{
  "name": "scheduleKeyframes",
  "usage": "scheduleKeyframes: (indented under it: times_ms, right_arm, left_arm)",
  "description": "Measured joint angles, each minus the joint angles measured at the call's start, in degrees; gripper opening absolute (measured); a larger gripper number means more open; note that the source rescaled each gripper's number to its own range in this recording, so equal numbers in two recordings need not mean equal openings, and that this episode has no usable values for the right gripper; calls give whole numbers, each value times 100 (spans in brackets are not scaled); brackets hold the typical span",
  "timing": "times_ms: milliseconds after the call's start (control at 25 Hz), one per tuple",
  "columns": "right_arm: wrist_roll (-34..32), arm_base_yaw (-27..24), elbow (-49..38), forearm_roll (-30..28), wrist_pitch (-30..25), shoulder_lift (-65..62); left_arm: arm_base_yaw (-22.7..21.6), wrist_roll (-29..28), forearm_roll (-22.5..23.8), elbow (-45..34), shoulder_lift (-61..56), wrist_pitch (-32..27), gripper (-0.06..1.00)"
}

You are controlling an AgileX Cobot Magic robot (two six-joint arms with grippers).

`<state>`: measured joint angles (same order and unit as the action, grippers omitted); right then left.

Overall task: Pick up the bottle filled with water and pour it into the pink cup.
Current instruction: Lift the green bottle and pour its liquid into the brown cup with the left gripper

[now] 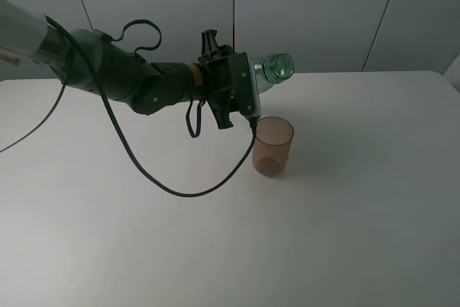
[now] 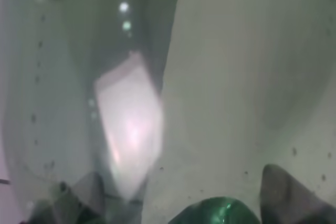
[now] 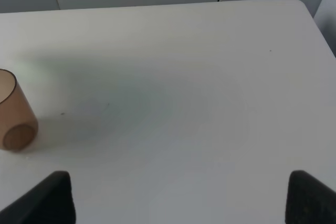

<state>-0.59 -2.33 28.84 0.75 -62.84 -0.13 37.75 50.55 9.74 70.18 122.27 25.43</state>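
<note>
The bottle [image 1: 277, 68] lies almost flat, gripped tight by the left claw [image 1: 248, 95]. Its mouth points toward the right edge of the counter [image 1: 359, 213], above the pink cup [image 1: 273, 147].

Cup [image 1: 274, 147] standing on the bench [image 1: 359, 213] near its middle, bottle [image 1: 277, 67] tipped sideways in the air above the cup, left pincer [image 1: 248, 91] around the bottle, coming from the left

light: even, soft shadows | left wrist — bottle [image 2: 79, 51] blurred, pink glare
</note>
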Motion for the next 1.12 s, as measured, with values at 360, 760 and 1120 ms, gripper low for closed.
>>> scheduleKeyframes:
  times_ms: [360,760,1120]
  right_arm:
    - [0,0,0,0,0,0]
    - [0,0,0,0,0,0]
    - [0,0,0,0,0,0]
  left_arm:
    - [25,1898,-797,0,0,-10,4]
    - [25,3301,-807,0,0,-10,4]
    - [25,3959,-817,0,0,-10,4]
